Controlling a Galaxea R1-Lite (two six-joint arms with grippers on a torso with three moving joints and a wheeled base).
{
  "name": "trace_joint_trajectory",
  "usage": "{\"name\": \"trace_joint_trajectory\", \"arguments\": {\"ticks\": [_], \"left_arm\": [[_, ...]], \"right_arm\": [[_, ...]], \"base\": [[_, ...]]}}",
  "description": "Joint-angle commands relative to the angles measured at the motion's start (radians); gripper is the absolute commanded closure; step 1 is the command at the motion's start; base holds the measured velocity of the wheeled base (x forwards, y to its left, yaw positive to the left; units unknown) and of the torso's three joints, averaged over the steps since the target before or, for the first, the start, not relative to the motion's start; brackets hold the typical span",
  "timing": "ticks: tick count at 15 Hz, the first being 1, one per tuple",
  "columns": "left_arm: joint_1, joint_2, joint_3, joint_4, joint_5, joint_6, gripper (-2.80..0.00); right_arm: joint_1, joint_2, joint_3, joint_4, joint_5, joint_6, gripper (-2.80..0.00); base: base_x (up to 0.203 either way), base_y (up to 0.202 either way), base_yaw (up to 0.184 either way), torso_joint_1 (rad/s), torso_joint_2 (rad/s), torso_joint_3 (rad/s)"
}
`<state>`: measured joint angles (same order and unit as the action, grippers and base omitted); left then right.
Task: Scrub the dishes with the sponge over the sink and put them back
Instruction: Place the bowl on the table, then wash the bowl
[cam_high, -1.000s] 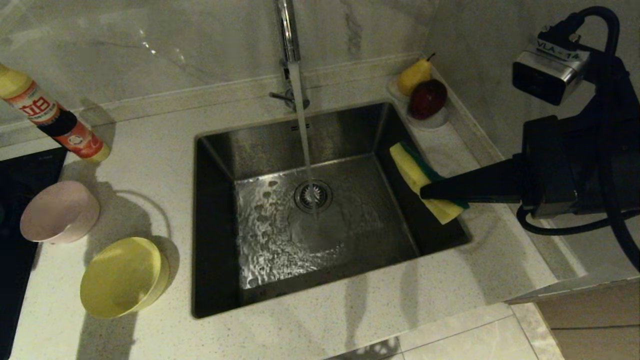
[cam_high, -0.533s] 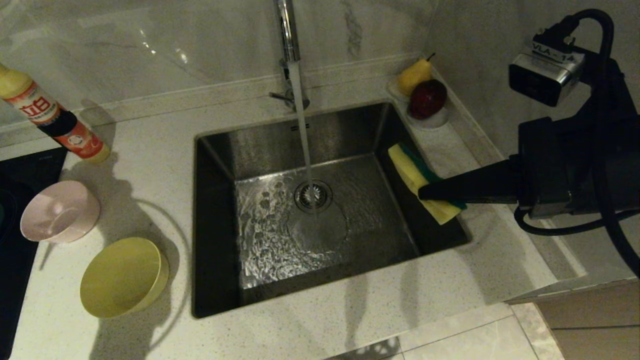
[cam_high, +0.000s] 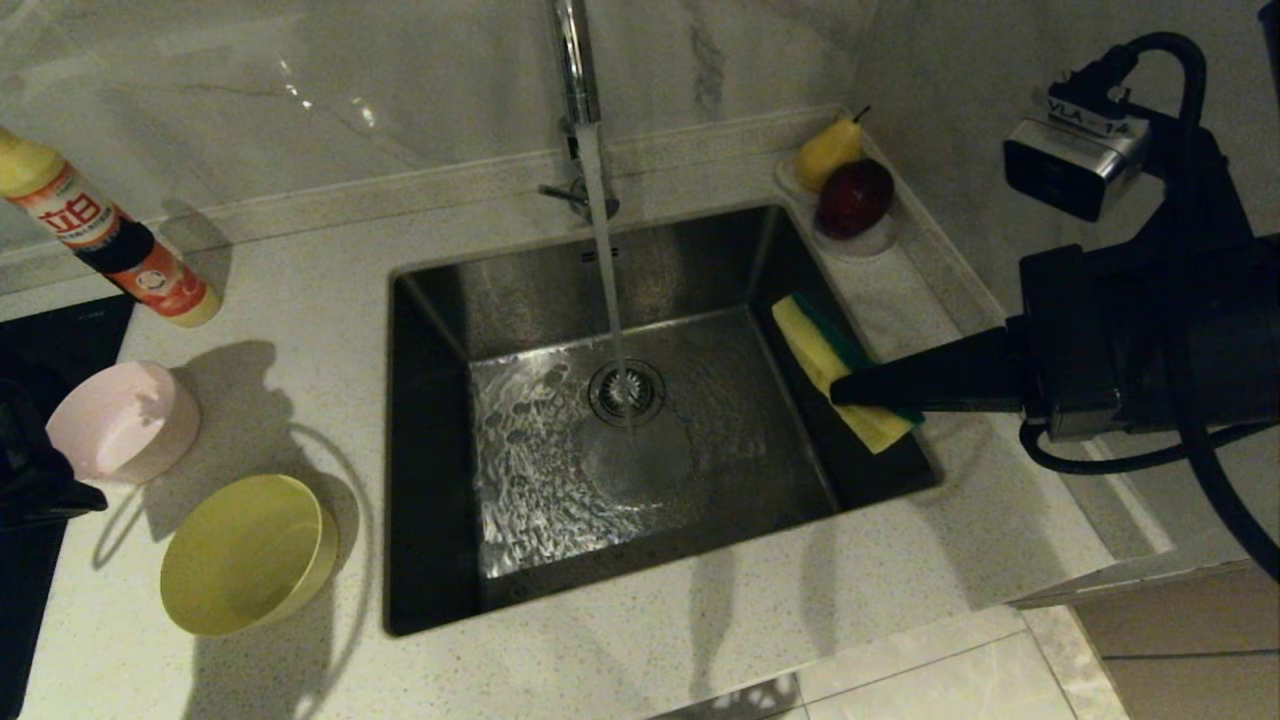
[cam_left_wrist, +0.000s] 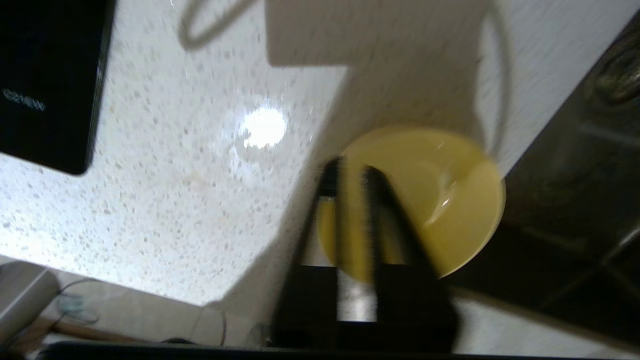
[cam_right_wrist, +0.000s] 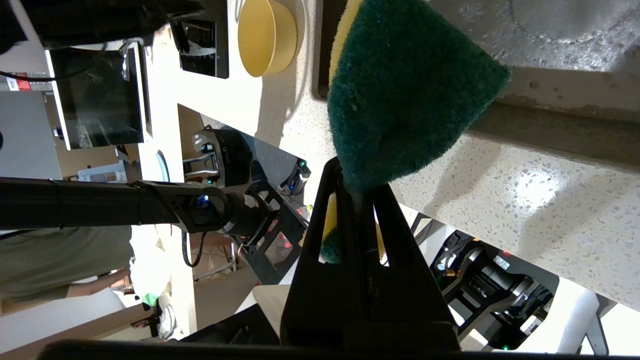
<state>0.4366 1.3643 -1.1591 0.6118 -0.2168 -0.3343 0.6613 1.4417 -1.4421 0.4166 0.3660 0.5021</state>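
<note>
A round matte yellow plastic bowl (cam_high: 245, 555) sits open side up near the front left corner of the speckled white counter (cam_high: 650, 640), where it was a second ago. In the left wrist view the left gripper (cam_left_wrist: 350, 172) hangs above this bowl, its fingers a narrow slit apart with nothing between them. Its dark arm has newly come in at the counter's left edge, beside the pale pink round bowl (cam_high: 125, 420). That bowl lies behind the yellow one and sits just as it did before.

The square brushed-steel sink (cam_high: 440, 330) lies mid-counter, with water (cam_high: 610, 290) running from the chrome faucet (cam_high: 572, 60) onto the drain. At the sink's right rim, the right gripper (cam_high: 835, 390) is clamped tight on the rectangular yellow sponge with a dark green scouring face (cam_high: 810, 345), which has edged slightly towards the basin.

Along the back edge stand a yellow, red-labelled bottle (cam_high: 110, 235) at the left and a pear (cam_high: 828, 150) and a red apple (cam_high: 855, 197) in the right corner.
</note>
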Motion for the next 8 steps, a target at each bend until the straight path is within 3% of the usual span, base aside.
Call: {"name": "trace_joint_trajectory", "arguments": {"ticks": [1,8], "left_arm": [[-0.006,-0.002,0.039,0.003,-0.004,0.000,-2.80],[-0.010,0.021,0.115,0.002,-0.007,0.062,-2.80]], "right_arm": [[0.000,0.002,0.001,0.002,0.002,0.003,0.00],[-0.003,-0.004,0.009,0.002,0.002,0.007,0.00]], "base": [[0.000,0.000,0.000,0.000,0.00,0.000],[0.000,0.000,0.000,0.000,0.00,0.000]]}}
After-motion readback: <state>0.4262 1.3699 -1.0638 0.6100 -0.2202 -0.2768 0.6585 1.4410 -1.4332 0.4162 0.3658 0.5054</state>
